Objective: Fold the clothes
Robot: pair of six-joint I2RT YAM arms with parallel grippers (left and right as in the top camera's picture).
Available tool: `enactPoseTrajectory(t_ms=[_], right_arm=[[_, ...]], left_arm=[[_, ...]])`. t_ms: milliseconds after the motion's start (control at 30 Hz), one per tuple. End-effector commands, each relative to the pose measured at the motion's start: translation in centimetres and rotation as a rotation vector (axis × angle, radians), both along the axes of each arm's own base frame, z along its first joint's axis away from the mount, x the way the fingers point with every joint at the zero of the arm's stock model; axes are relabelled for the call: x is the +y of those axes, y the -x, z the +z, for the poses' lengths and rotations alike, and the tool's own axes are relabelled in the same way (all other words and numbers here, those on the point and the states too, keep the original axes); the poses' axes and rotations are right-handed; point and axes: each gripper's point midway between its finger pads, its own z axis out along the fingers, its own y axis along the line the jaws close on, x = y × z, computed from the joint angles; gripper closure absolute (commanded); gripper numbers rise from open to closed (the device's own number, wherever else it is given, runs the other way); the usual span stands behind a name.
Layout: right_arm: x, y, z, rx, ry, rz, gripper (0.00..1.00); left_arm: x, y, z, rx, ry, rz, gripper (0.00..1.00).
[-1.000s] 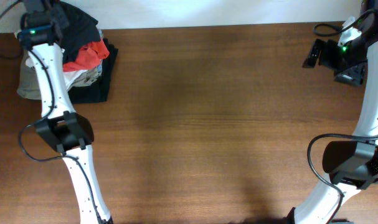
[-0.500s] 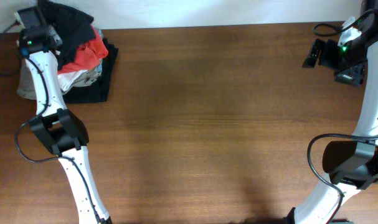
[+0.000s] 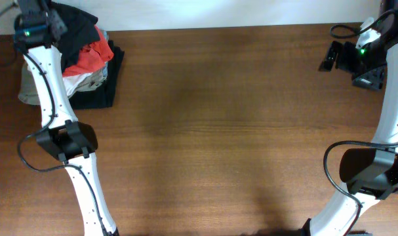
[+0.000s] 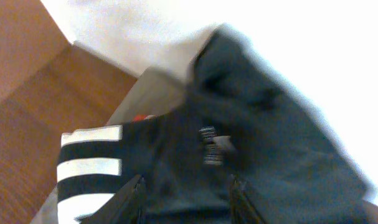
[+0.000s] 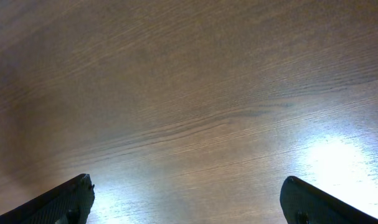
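Nearest the front edge of the table, two white arms rise, one at each side, each ending in one claw. Further back on the right, the right claw hangs over brown wood with its fingers spread wide and nothing between them, well apart from any cloth. At the far left corner sits one heap of garments. One dark navy-black T-shirt lies on top, one red shirt just in front of it, one beige-grey garment at the heap's left side, and one black cloth flat beneath. The left claw is at the heap's far end, right at the T-shirt. Its fingers stand partly apart with dark fabric in the gap, though blur hides whether they touch it. Just left of that fabric shows a black piece with white stripes. The red shirt and the beige-grey garment crowd the T-shirt.
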Motion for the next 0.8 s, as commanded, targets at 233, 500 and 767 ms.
enactPoseTrajectory(t_ms=[233,500,767], right_arm=[[-0.1,0.2,1.0,-0.025,0.016,-0.003,0.01],[-0.4,0.2,1.0,-0.024,0.027,-0.009,0.02],[0.4,0.1,1.1,-0.034,-0.018,-0.004,0.01]], left_arm=[[-15.4,8.7,20.9,-0.236,0.168,-0.461,0.01],[-21.4,16.7,25.2,-0.21,0.286,-0.65,0.01],[-21.7,20.2,22.6,-0.056,0.353,-0.621,0.01]])
